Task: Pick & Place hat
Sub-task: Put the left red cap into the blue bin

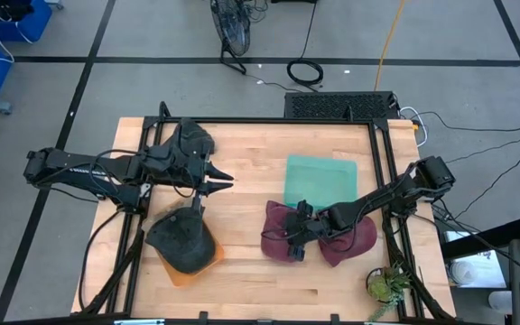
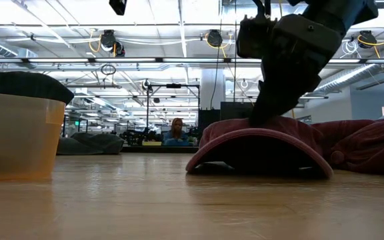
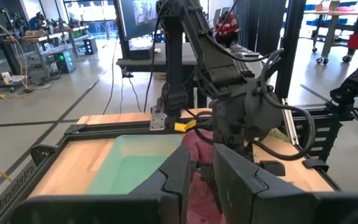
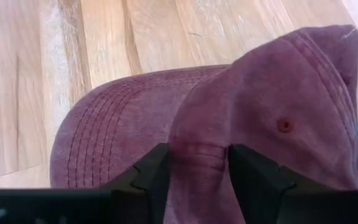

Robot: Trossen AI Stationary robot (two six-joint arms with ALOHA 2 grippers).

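Observation:
A maroon cap (image 1: 283,233) lies on the wooden table, its brim (image 2: 259,150) arched toward the near edge, and more maroon cloth (image 1: 352,239) lies just to its right. My right gripper (image 1: 296,233) has come down on the cap's crown, closing on it. A dark hat (image 1: 181,236) sits on top of an orange tub (image 2: 12,133) at the near left. My left gripper (image 1: 220,178) hovers nearly shut above the table's left half, pointing right and touching nothing. My right gripper is closing on a raised fold of the maroon cap's crown (image 4: 197,155), just behind the brim, between its two fingers (image 4: 151,171). It comes slanting down from the table's right. The cap still rests on the table by its brim edge (image 2: 199,167).
A green tub stands on the table beyond the maroon cap. A dark bundle (image 1: 194,138) sits at the far left, by the left arm. A small plant (image 1: 386,284) stands at the near right corner. Black frame rails (image 1: 269,122) border the table.

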